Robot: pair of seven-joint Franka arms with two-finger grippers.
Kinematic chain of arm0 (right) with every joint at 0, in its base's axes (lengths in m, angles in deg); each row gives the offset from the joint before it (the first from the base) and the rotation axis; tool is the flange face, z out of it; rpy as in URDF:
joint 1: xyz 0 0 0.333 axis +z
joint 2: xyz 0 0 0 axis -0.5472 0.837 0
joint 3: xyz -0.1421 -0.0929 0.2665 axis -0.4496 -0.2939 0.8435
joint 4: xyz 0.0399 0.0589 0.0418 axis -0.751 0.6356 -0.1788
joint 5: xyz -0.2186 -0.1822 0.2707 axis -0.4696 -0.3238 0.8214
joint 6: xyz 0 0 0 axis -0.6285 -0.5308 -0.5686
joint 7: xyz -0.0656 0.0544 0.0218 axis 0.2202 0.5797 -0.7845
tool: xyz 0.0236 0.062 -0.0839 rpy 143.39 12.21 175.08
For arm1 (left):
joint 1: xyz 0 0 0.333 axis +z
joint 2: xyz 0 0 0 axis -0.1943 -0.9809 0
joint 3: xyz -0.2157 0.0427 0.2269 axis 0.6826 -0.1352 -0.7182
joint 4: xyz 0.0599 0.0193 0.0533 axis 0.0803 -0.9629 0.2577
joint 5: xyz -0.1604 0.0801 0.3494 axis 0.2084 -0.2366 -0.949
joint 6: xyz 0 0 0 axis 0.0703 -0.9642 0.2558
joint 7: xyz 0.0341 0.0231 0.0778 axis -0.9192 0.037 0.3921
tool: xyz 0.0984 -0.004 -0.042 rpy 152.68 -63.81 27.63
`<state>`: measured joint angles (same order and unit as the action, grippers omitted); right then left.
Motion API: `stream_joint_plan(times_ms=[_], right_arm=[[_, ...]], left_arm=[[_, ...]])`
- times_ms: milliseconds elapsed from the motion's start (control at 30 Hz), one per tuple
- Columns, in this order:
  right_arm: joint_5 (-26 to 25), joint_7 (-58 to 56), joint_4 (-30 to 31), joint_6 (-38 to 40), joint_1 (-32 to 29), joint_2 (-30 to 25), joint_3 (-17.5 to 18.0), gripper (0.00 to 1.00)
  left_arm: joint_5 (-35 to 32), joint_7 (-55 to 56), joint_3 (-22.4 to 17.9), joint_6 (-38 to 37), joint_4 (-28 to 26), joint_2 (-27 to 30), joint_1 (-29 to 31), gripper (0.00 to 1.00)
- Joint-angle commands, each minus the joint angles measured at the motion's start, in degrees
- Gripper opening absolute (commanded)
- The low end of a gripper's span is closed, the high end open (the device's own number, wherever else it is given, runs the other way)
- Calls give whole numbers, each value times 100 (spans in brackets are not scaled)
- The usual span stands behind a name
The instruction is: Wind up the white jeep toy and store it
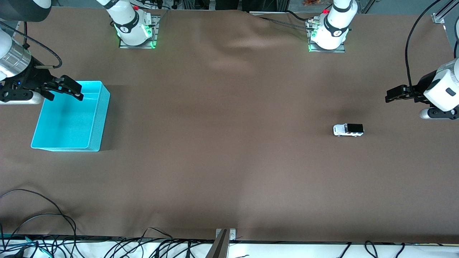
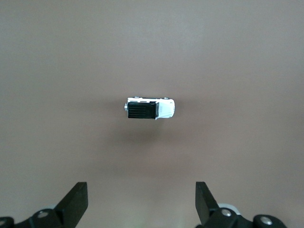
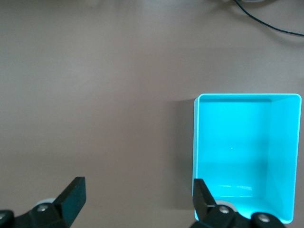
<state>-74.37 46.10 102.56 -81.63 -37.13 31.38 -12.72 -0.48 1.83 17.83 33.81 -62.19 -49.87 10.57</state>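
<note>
both arms up and empty, white jeep toy [image 1: 348, 130] sitting alone on the brown table [image 1: 229, 161].

from my station i see the jeep on its wheels toward the left arm's end of the table, black roof up, touching nothing. the left gripper [image 1: 391, 96] hangs in the air over bare cloth near that end, well above the toy; in its wrist view the jeep [image 2: 150, 109] sits between and ahead of the two fingers [image 2: 76, 202], which stand wide apart and hold nothing. the right gripper [image 1: 71, 89] hovers over the edge of the turquoise bin [image 1: 96, 118] at the right arm's end, its jaws also spread wide and empty; i see the bin [image 3: 285, 156] open-topped with nothing inside it. the jeep and the bin are well apart.
</note>
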Motion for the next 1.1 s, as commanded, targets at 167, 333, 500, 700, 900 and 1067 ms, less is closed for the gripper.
stream_joint_plan(times_ms=[167, 333, 500, 700, 900, 1067], right_arm=[[-64, -1, -39, 37, 9, -29, 5, 100], [-64, -1, -48, 37, 9, -29, 5, 100], [-64, -1, -48, 37, 18, -29, 5, 100], [-64, -1, -48, 37, 9, -29, 5, 100], [-64, -1, -48, 37, 9, -3, 5, 100], [-64, -1, -48, 37, 9, -3, 5, 100]], left_arm=[[-125, -69, 13, 32, -43, 41, 11, 100], [-125, -69, 13, 32, -43, 32, 11, 100], [-125, -69, 13, 32, -43, 32, 11, 100], [-125, -42, 13, 23, -17, -64, 2, 100], [-125, 297, -5, 23, 27, -248, 28, 100], [-125, 923, -5, 23, 1, -267, 29, 100]])
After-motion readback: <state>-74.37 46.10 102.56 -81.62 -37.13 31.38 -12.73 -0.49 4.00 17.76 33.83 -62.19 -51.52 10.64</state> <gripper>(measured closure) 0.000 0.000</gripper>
